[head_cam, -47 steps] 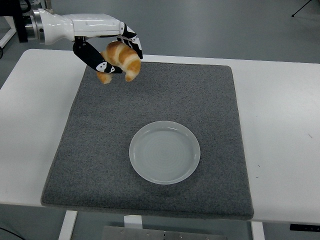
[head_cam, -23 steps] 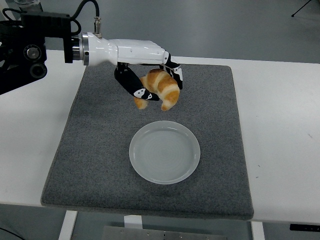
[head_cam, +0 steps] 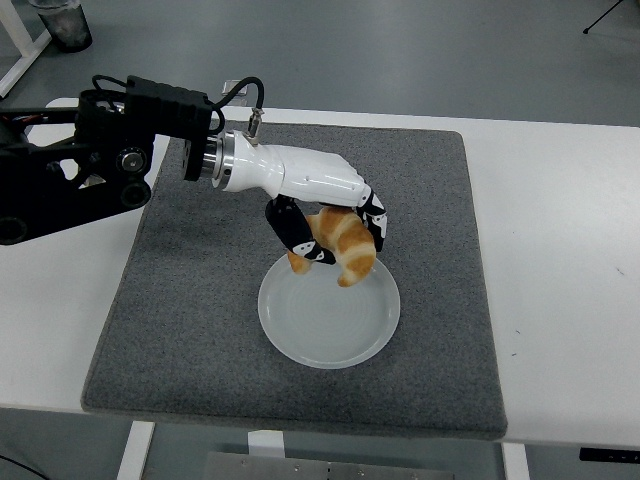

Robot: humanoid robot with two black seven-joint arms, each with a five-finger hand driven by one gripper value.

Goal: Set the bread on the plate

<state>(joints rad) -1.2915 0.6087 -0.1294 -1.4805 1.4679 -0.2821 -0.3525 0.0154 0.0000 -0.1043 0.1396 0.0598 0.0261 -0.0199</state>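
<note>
My left hand [head_cam: 335,228] is shut on a golden croissant [head_cam: 345,250]. It holds the croissant just above the far rim of a round white plate [head_cam: 329,330], which lies on the grey mat [head_cam: 200,300]. The croissant's lower tip hangs over the plate's far part; I cannot tell whether it touches the plate. The black fingers [head_cam: 296,235] wrap around the croissant's left side and top. The right arm does not show.
The grey mat covers the middle of the white table [head_cam: 560,260]. My black left forearm [head_cam: 90,170] reaches in from the left edge over the table's far left part. A dark cup [head_cam: 70,25] stands on the floor at the top left.
My left hand has carried the croissant from the mat's far left corner, to the right and nearer, down to just over the plate's far rim. The arm has reached further in.
</note>
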